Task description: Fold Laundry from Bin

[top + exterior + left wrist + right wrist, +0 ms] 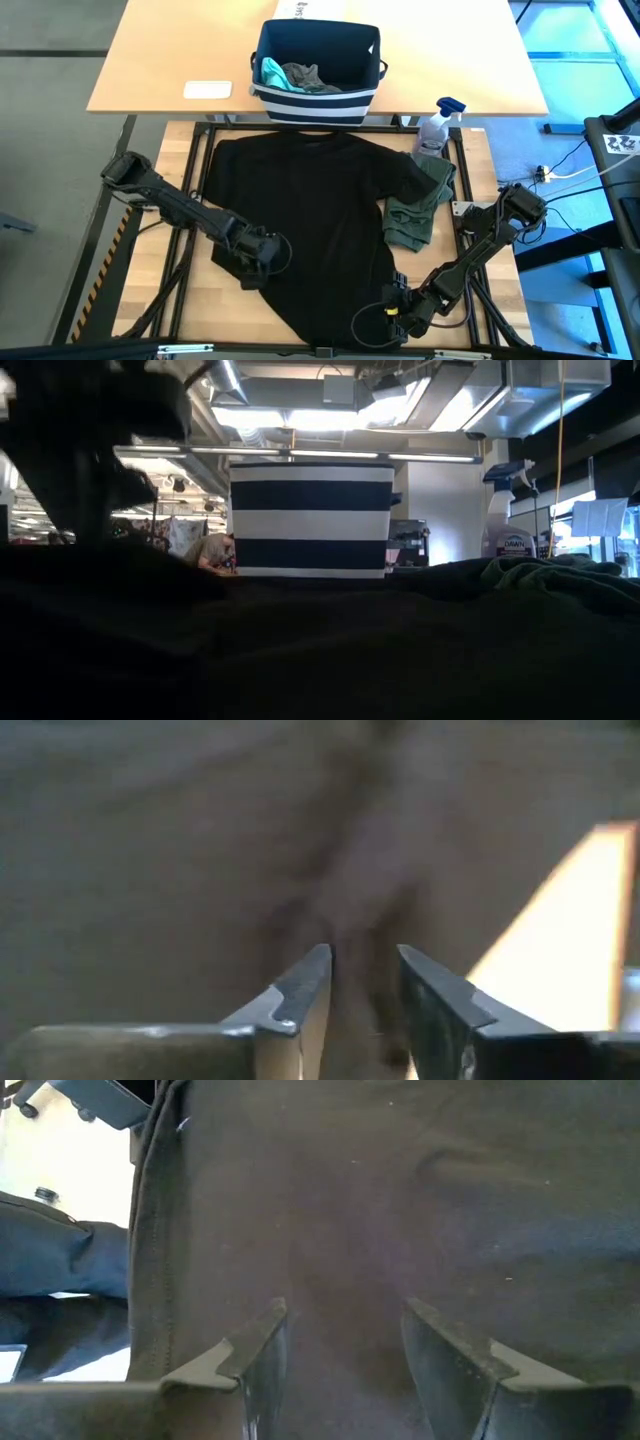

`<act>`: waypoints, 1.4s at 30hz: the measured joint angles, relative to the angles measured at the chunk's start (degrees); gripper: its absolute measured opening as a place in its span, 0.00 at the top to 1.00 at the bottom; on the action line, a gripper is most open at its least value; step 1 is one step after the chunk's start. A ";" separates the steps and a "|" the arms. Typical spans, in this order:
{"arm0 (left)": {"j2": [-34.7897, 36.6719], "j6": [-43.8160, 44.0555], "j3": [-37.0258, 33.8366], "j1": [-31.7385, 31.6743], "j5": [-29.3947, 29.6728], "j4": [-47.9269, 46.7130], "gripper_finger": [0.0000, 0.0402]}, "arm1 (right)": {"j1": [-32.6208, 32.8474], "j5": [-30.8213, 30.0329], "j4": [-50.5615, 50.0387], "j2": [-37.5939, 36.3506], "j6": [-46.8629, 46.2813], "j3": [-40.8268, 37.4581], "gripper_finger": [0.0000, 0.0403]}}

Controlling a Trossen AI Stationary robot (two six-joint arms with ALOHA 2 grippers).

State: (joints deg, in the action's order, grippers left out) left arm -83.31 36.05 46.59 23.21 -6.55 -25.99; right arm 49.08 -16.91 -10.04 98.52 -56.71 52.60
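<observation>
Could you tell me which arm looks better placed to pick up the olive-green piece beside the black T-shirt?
Probably the right: its tool sits on the same side as the olive-green piece, while the left tool is across the black T-shirt.

The table is seen straight down from overhead, and level from its surface toward the navy-blue, white-striped fabric bin. The large black cloth T-shirt is viewed very closely by both wrist cameras and shared by all views.

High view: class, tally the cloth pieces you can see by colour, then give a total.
Black: 1, the black T-shirt spread on the table.
Olive-green: 1, the olive-green piece beside it.
Teal: 1, the teal piece in the bin.
Grey: 1, the grey piece in the bin.
Total: 4
</observation>
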 joint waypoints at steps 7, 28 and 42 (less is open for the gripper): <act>3.52 8.01 1.93 6.45 -2.88 1.50 0.71 | 0.00 0.00 0.07 0.00 0.00 0.00 0.52; -10.49 1.29 1.92 9.94 19.12 -0.53 0.71 | 0.00 -0.46 0.11 0.00 -0.33 0.00 0.52; -10.23 4.13 2.10 9.68 13.26 -2.32 0.98 | -0.39 0.52 -0.77 0.00 0.57 0.49 0.52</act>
State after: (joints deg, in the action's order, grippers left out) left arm -93.55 40.19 48.70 32.89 6.71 -28.30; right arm 48.69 -16.39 -10.82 98.52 -56.14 53.09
